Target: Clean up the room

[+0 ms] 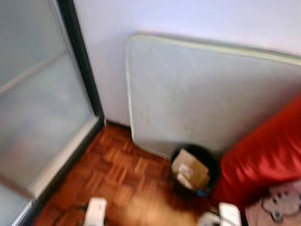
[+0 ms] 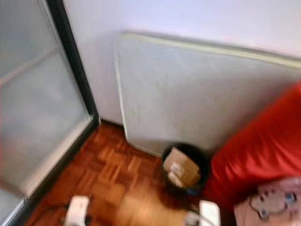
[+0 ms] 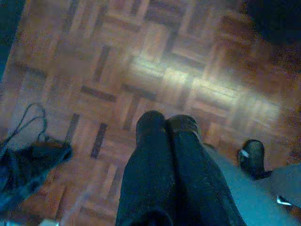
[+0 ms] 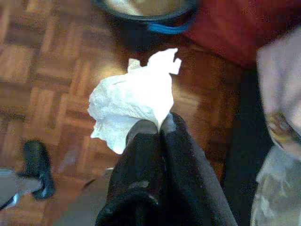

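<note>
My right gripper point(image 4: 161, 126) is shut on a crumpled white tissue point(image 4: 129, 104), held above the parquet floor a short way from the black bin point(image 4: 146, 12). That round black bin point(image 1: 194, 171) stands on the floor by the mattress and holds a brown cardboard box point(image 1: 190, 169). My left gripper point(image 3: 165, 122) hangs shut over bare parquet with nothing between its fingers. Both white forearms point(image 1: 96, 209) point(image 1: 229, 214) show at the lower edge of the eye views.
A pale mattress point(image 1: 207, 94) leans on the white wall behind the bin. A red cover point(image 1: 268, 150) and a patterned pink fabric point(image 1: 280, 200) lie at the right. A frosted glass door point(image 1: 37, 103) with a black frame stands at the left. A dark cable point(image 3: 23, 127) lies on the floor.
</note>
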Available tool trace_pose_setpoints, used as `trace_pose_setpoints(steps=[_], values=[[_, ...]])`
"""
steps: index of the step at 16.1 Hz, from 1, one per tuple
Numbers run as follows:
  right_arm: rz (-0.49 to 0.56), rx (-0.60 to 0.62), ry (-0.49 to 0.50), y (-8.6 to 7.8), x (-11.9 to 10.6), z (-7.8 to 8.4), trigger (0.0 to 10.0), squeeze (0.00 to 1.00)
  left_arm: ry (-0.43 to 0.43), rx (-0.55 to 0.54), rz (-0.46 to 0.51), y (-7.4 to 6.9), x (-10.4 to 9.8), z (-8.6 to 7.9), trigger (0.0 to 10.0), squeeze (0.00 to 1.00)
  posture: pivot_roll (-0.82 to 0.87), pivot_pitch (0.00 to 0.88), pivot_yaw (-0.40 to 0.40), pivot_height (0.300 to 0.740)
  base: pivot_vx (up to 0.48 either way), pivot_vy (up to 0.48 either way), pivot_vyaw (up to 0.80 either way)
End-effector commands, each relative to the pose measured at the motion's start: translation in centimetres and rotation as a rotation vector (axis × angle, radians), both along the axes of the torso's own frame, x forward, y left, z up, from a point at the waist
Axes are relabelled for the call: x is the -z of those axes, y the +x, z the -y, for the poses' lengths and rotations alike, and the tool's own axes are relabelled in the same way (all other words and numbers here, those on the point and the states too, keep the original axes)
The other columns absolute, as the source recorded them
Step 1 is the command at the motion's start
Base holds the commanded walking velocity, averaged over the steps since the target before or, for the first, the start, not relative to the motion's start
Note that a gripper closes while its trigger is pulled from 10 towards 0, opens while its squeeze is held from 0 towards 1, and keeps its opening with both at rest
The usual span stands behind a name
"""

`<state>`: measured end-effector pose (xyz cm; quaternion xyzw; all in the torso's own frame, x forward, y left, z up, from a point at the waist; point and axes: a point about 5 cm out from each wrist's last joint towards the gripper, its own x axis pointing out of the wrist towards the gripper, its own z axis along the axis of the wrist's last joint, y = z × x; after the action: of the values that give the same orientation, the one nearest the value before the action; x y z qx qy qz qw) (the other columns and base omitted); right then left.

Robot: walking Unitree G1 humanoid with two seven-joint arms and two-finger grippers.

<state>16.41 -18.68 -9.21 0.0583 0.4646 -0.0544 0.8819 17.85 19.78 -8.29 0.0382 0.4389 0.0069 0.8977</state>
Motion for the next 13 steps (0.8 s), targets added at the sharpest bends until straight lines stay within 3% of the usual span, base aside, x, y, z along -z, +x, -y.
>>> trace_pose_setpoints(steps=[1,13], values=[[-0.018,0.012,-0.021,-0.71,0.18,0.85,10.0,0.00,-0.010,-0.001,-0.009,0.08,0.07,0.45,10.0,0.00,-0.03,0.061,-0.037,0.740,0.315,0.000,0.00],[-0.018,0.009,-0.019,-0.71,0.18,0.84,10.0,0.00,-0.011,-0.002,-0.011,0.06,0.08,0.45,10.0,0.00,-0.03,0.060,-0.038,0.740,0.319,0.000,0.00]])
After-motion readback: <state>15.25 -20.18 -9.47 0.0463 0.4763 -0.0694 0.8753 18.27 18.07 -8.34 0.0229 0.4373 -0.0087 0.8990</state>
